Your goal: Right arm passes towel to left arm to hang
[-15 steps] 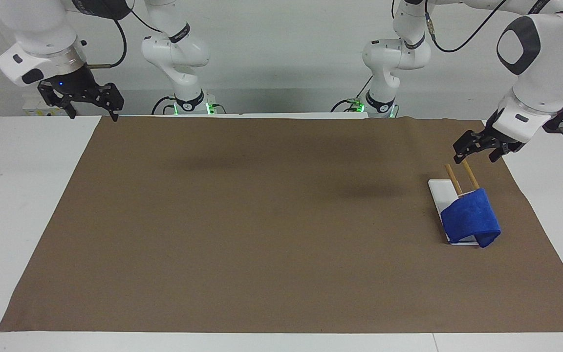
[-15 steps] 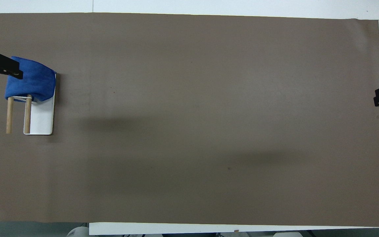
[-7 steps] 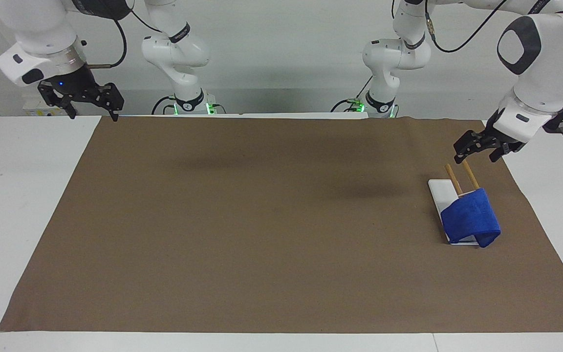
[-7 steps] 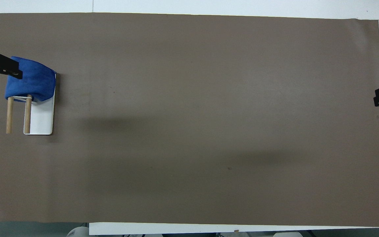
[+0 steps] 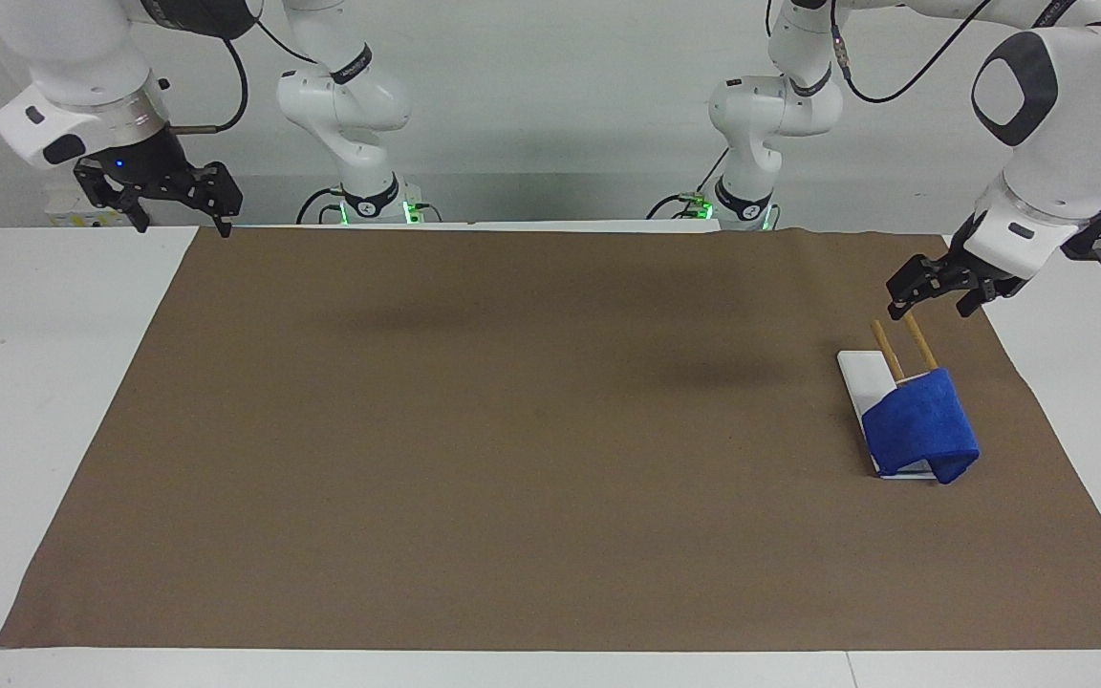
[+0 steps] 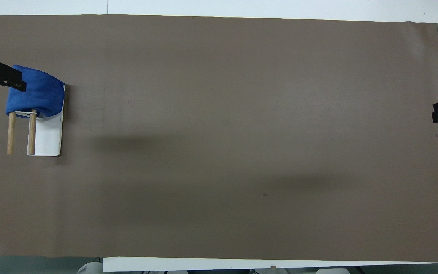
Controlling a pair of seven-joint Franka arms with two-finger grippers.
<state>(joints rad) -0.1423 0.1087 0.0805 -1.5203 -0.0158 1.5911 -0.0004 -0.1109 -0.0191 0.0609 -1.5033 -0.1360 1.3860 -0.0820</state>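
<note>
Left claw (image 5: 931, 294) raised in the air at the left arm's end of the counter (image 5: 53, 401), wrist angled down and inward, fingers spread apart, holding nothing. Right claw (image 5: 178, 205) up at the right arm's end (close to the robots' edge), pointing downward, fingers likewise apart and empty. Both arms bent at the elbow.
</note>
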